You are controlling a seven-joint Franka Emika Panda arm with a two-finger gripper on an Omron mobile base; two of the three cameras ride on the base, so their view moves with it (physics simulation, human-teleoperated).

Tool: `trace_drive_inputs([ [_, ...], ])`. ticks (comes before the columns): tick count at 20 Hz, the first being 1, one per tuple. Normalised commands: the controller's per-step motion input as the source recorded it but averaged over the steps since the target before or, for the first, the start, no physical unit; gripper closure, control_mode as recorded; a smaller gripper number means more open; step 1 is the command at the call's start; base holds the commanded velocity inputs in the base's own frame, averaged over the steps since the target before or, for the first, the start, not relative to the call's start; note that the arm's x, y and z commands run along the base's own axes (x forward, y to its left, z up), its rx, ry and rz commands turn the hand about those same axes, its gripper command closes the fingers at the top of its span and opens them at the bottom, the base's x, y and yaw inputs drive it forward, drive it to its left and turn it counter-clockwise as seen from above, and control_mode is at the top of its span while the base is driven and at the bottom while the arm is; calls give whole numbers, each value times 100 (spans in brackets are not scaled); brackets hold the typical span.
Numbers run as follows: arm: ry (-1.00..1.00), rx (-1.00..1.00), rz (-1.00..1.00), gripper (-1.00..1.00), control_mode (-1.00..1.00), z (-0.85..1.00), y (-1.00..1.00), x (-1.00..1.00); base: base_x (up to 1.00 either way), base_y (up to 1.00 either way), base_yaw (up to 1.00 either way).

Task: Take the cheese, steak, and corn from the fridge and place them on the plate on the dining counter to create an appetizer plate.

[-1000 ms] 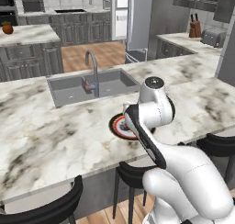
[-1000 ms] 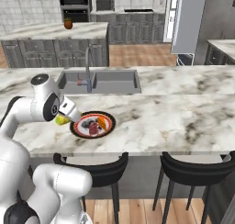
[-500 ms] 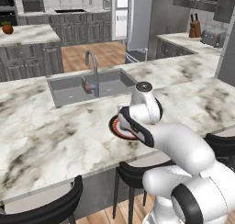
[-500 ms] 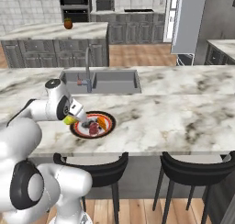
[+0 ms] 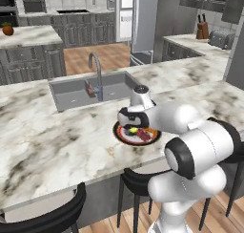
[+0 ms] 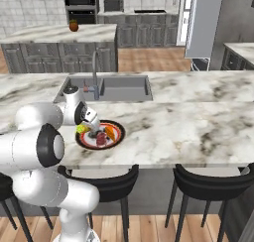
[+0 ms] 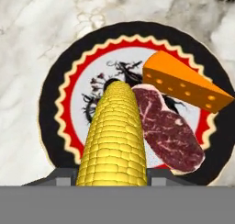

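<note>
The plate (image 7: 50,103) sits close to the near edge of the marble table (image 5: 43,146), w/ bare veined stone open to either side and the inset grey sink (image 6: 119,90) behind it toward the far edge. Black stools (image 6: 208,181) tuck under the near edge. The jaws (image 6: 89,128) hang just over the plate's rim, part-open and clamped on the corn (image 7: 114,136) — a bumpy yellow cob, its near end cut off at the bottom of the hand view, so the green end can't be seen. The steak (image 7: 167,126), flat, dark red and marbled, lies on the plate's centre, right beside the corn. The cheese (image 7: 183,83) — orange wedge w/ small holes — overlaps the steak's far end, its tip reaching onto the dark rim.
</note>
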Motion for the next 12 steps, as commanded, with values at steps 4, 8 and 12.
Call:
trace_drive_inputs([
  [4,6,0,0,100,-100,-54,19,65,0,0,0],
  [8,5,0,0,100,-100,-61,6,57,0,0,0],
  [12,2,0,0,-100,-100,-50,-3,53,0,0,0],
])
